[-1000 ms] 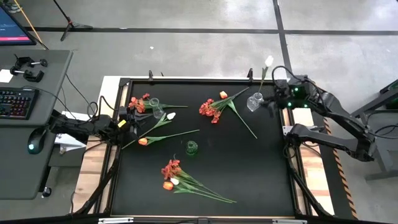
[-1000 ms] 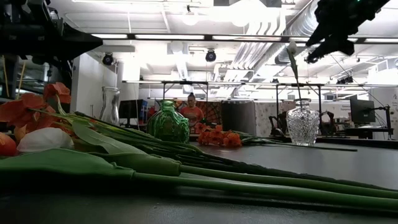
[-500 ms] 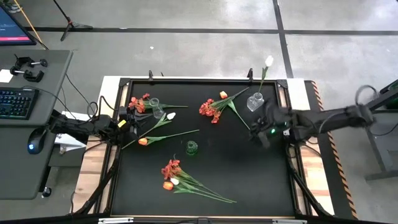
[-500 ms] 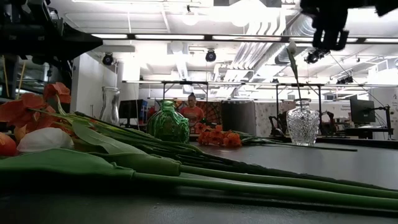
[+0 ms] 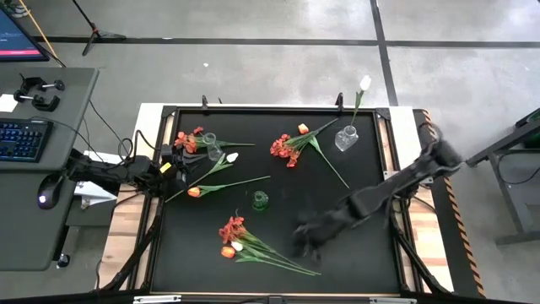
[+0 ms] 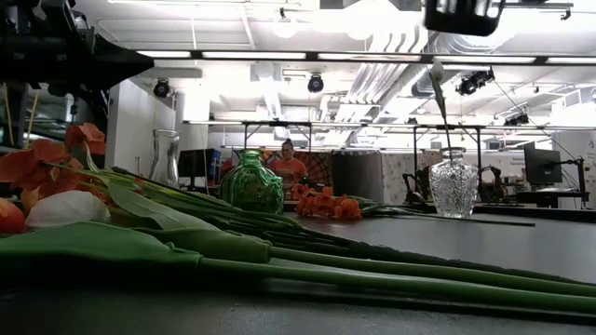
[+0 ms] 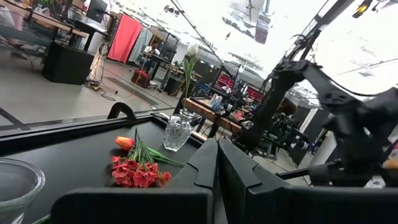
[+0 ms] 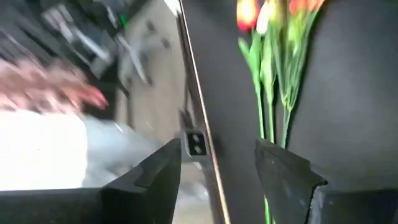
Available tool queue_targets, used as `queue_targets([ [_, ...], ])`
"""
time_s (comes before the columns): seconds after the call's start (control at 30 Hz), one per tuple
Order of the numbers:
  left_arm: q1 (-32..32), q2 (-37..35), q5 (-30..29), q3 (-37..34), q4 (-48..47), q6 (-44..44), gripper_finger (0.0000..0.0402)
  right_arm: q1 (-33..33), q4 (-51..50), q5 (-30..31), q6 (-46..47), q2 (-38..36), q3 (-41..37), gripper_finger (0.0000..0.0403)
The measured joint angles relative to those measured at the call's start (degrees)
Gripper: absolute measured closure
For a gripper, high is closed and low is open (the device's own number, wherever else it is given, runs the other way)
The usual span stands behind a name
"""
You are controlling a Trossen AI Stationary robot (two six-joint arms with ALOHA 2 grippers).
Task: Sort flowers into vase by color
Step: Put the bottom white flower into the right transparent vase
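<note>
A white tulip [image 5: 364, 82] stands with its stem in a clear vase [image 5: 345, 137] at the far right. A small green vase [image 5: 260, 200] stands mid-table. Loose flowers lie on the black table: a bunch near the front [image 5: 238, 239], a red-orange cluster with an orange tulip [image 5: 287, 145] at the far middle, and tulips and red blossoms [image 5: 187, 139] at the left. My right gripper [image 5: 308, 238] hangs open above the table, right of the front bunch, whose stems [image 8: 271, 99] show ahead of it. My left gripper [image 7: 217, 177] rests shut at the table's left edge.
A second clear vase [image 5: 209, 142] is at the far left among the blossoms. The table's raised black frame [image 5: 396, 245] runs along its edges. A desk with a keyboard [image 5: 21, 139] stands left of the table. A person [image 6: 285, 166] sits in the room behind.
My right arm has swung from the far right corner, beside the clear vase, toward the table's near middle and a little down. The gripper has tipped downward and stayed open. The flowers and vases have kept their places.
</note>
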Motion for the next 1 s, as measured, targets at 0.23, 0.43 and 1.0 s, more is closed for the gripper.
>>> queue_targets([
  [0.23, 0.01, 0.00, 0.00, 0.00, -0.01, 0.00, 0.0401, 2.22, -8.43, -0.82, -11.47, 14.80, 14.73, 0.0210],
  [0.43, 0.00, -0.01, 0.00, -0.01, 0.00, 0.00, 0.0401, 1.56, -10.47, 0.07, -17.34, 23.39, 19.54, 0.0211],
  [1.0, 0.01, -0.01, 0.00, -0.02, 0.01, 0.00, 0.0401, 1.19, -10.41, 8.22, -18.30, 30.05, 22.32, 0.0300],
])
